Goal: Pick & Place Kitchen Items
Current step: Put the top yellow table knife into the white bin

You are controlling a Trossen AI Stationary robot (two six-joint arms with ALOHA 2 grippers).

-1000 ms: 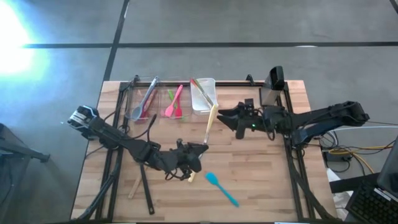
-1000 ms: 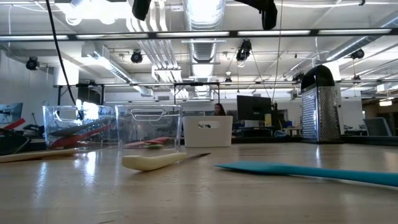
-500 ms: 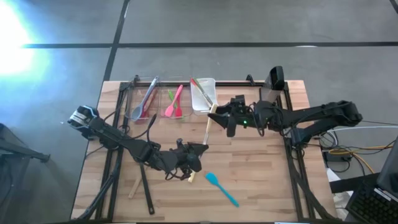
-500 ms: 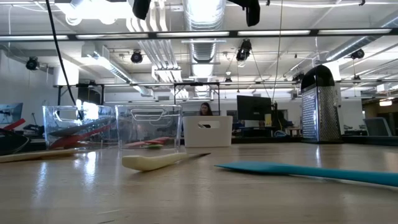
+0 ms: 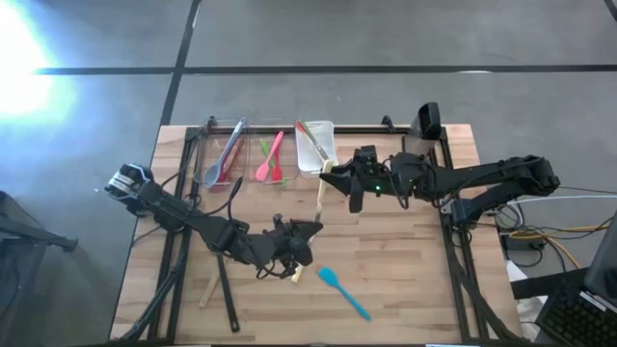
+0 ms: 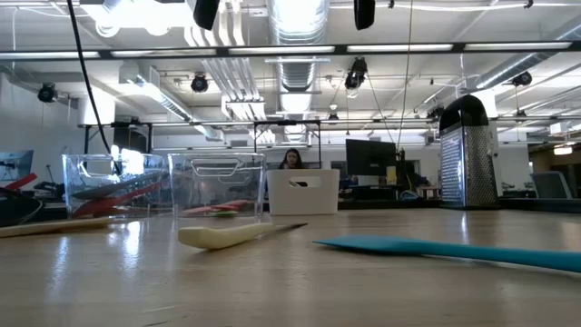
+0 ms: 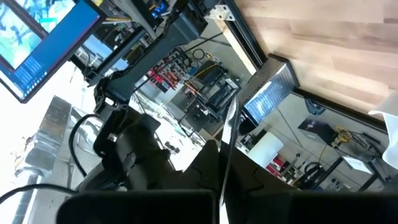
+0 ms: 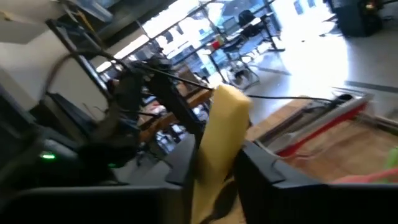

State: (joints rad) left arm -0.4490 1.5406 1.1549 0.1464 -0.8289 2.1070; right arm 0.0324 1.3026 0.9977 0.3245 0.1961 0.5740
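Just short of the white bin (image 5: 315, 145) at the table's (image 5: 405, 260) far edge, the right gripper (image 5: 333, 176) is clamped on the pale end of a cream spatula (image 5: 322, 193), whose blade slants down toward the left gripper (image 5: 310, 229), pinched shut mid-table. Bare wood lies open nearer of both. A teal spatula (image 5: 343, 290) lies nearer than the left gripper. Concrete floor surrounds.

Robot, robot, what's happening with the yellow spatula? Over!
Right gripper closing on yellow spatula handle. Left gripper shut on its blade. Nothing blocking.
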